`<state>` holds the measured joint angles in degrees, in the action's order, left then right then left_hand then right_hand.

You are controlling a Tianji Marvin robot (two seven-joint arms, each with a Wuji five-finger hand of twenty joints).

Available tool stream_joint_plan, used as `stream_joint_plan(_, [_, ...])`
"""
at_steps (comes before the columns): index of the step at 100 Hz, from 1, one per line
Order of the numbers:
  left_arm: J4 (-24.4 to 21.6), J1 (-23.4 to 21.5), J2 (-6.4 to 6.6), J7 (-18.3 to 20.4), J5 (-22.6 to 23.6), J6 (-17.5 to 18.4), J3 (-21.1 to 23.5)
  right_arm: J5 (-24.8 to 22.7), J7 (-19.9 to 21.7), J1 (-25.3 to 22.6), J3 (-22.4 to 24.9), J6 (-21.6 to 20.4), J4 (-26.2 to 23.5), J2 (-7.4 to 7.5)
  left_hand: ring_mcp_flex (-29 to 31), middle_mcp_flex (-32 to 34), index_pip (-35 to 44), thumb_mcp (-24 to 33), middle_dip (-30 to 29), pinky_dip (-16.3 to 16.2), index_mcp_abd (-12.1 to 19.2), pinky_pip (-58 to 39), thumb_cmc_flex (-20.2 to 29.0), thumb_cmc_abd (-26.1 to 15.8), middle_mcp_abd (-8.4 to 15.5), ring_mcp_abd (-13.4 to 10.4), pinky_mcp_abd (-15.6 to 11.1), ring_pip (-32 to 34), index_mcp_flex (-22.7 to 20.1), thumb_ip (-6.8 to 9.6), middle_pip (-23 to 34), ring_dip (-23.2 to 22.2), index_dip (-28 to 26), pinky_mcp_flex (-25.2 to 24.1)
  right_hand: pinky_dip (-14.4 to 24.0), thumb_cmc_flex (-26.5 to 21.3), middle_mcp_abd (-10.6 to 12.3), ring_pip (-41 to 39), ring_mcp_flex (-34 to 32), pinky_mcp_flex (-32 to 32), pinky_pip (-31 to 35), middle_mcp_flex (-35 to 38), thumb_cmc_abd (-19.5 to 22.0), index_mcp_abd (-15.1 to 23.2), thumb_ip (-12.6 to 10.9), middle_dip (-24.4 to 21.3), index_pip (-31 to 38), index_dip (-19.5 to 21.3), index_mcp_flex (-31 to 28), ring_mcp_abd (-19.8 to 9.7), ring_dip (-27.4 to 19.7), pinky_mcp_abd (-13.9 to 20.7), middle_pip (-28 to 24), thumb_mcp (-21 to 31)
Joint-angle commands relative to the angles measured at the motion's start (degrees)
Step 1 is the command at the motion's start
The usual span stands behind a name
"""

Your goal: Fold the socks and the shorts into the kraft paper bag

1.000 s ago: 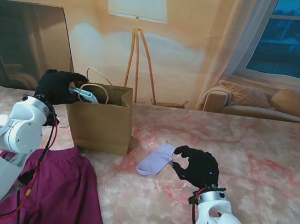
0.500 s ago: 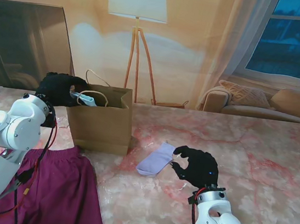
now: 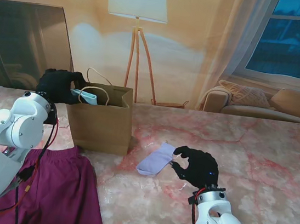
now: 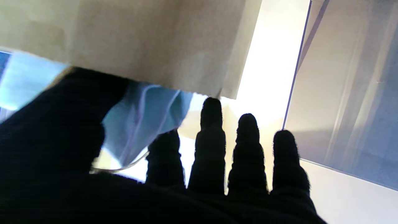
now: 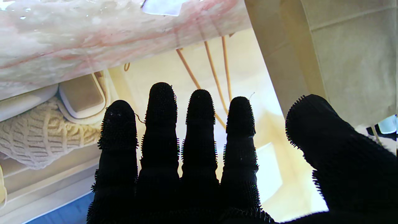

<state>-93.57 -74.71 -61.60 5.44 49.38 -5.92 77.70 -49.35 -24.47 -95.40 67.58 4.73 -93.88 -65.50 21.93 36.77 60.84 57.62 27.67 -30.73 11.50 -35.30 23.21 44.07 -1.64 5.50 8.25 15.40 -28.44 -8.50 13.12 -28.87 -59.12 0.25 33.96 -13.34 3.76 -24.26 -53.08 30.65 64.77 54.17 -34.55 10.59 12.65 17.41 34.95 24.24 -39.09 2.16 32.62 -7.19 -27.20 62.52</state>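
Note:
The kraft paper bag [image 3: 101, 122] stands upright left of the table's middle. My left hand [image 3: 59, 85] is at the bag's left rim, part open around a light blue sock [image 3: 87, 97] that pokes over the opening. In the left wrist view the blue sock [image 4: 146, 115] sits loosely between thumb and index finger beside the bag wall [image 4: 140, 40]. A lavender sock [image 3: 156, 158] lies flat to the right of the bag. My right hand [image 3: 197, 166] rests just right of it, fingers apart, holding nothing. Maroon shorts [image 3: 56, 193] lie spread at the near left.
A floor lamp [image 3: 137, 11] stands behind the table. A dark panel [image 3: 21, 40] leans at the far left, and a sofa with cushions [image 3: 251, 100] sits beyond the far right edge. Pink marble table top [image 3: 255, 153] stretches to the right.
My left hand shifted slightly at the bag's rim, still carrying the blue sock. The right hand and the lavender sock have not moved.

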Motion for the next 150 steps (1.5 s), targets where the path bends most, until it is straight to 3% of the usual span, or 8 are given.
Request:
stream_joint_plan(1, [0.26, 0.26, -0.09, -0.58, 0.16, 0.75, -0.07, 0.01, -0.12, -0.37, -0.11, -0.18, -0.02, -0.12, 0.18, 1.70, -0.04, -0.06, -0.56, -0.70, 2.27, -0.60, 0.80, 1.42, -1.24, 0.88, 0.76, 0.61, -6.00, -3.85, 0.05, -0.15, -0.06, 0.06, 1.60, 1.03, -0.39, 1.21, 1.41, -0.97, -0.51, -1.59, 0.59, 0.91, -3.39, 0.48, -0.42, -0.10, 0.66, 0.43, -0.53, -0.74, -0.32, -0.92])
stream_joint_plan(6, [0.52, 0.35, -0.17, -0.99, -0.20, 1.09, -0.20, 0.07, -0.14, -0.37, -0.14, -0.21, 0.03, -0.13, 0.08, 1.96, -4.47, -8.08, -2.09, -0.29, 3.58, -0.74, 8.96, 0.37, -1.05, 0.78, 0.56, 0.56, -10.14, -6.94, -0.78, 0.14, 9.33, -0.20, 1.62, 1.04, -0.36, 1.22, 1.43, -0.94, -0.48, -1.58, 0.57, 0.93, -3.39, 0.49, -0.40, -0.07, 0.59, 0.33, -0.54, -0.74, -0.32, -0.94])
stream_joint_plan(16, [0.85, 0.61, -0.35, -1.24, -1.93, 1.11, -0.52, 0.27, -0.35, -0.28, -0.26, -0.29, 0.23, -0.20, -0.85, 1.82, -11.13, -15.46, -4.40, 0.34, 6.89, -0.27, 21.11, -9.27, 0.02, 0.15, -0.22, 0.16, -16.87, -1.42, -2.13, 0.70, 30.43, -1.18, 1.62, 1.54, -0.39, 1.21, 1.46, -0.94, -0.46, -1.58, 1.35, 0.93, -3.39, 0.50, -0.43, -0.05, 0.61, 0.43, -0.53, -0.75, -0.31, -1.16])
stream_joint_plan(27, [0.10, 0.70, 0.04, 2.57, -3.91, 1.40, -0.29, 0.80, -0.50, -0.19, -0.39, -0.56, 0.48, -0.30, -4.29, -0.75, -14.66, -17.86, -6.93, 1.61, 4.88, 2.97, 28.48, -15.00, 0.07, -0.50, -1.91, -1.38, -19.24, -0.72, -3.66, 2.25, 40.27, -3.38, 1.64, 3.07, -0.57, 1.20, 1.68, -1.10, -0.46, -1.59, 4.58, 0.93, -3.80, 0.51, -0.51, -0.05, 0.52, 0.62, -0.50, -0.77, -0.27, -2.33])
stream_joint_plan(60, [-1.55, 0.35, 1.06, 10.64, -9.43, 1.56, 1.27, 1.40, -0.63, 0.00, -0.49, -0.73, 0.87, -0.42, -10.45, -9.65, -39.85, -23.18, -9.14, -1.97, -8.73, 19.60, 6.99, -28.38, -2.89, -0.49, -3.21, -6.03, -9.90, 8.45, -7.09, 3.89, 37.01, -4.55, 1.72, 3.92, -0.68, 1.06, 1.84, -1.25, -0.24, -1.61, 6.71, 1.10, -4.71, 0.57, -0.50, 0.08, 0.10, 0.73, -0.44, -0.82, -0.18, -3.56])
stream_joint_plan(92, [-1.84, -0.23, 0.38, 6.61, -8.70, 0.88, 1.53, 1.36, -0.59, 0.22, -0.47, -0.80, 1.03, -0.40, -8.48, -8.00, -42.15, -27.00, -8.50, -4.27, -10.67, 18.06, 4.63, -25.38, -2.95, -0.42, -3.17, -5.66, -7.07, 2.49, -6.40, 3.05, 37.68, -3.42, 1.71, 3.90, -0.68, 1.02, 1.90, -1.33, -0.18, -1.63, 6.83, 1.16, -4.89, 0.62, -0.61, 0.18, 0.07, 0.71, -0.45, -0.82, -0.16, -3.71])
stream_joint_plan(111, [-2.33, -1.00, -0.06, 3.83, -7.95, 0.91, 1.86, 1.28, -0.70, 0.16, -0.46, -0.86, 1.03, -0.39, -6.78, -6.74, -41.93, -23.62, -8.25, -3.65, -11.51, 15.91, 2.08, -26.51, -3.07, -0.78, -4.24, -4.76, -6.70, 2.02, -5.84, 2.97, 37.82, -2.90, 1.69, 3.90, -0.67, 1.03, 1.92, -1.32, -0.17, -1.61, 6.93, 1.20, -4.93, 0.62, -0.61, 0.23, 0.01, 0.72, -0.47, -0.89, -0.14, -3.72])
stream_joint_plan(150, [-10.52, -6.80, -2.34, -6.54, -12.59, 0.93, 5.83, -0.15, 0.34, -0.33, 0.20, 0.43, -1.24, -0.11, 2.22, -1.62, -42.97, -27.83, -9.54, 11.73, -13.52, 4.52, 5.84, -31.21, -2.27, -2.24, -9.51, -4.26, -7.07, 4.03, -5.06, 8.13, 40.25, 3.98, 1.52, 3.65, -0.65, 0.91, 1.69, -1.41, -0.39, -1.61, 6.66, 1.08, -4.89, 0.59, -0.63, 0.31, 0.07, 0.76, -0.46, -0.76, -0.10, -3.55])
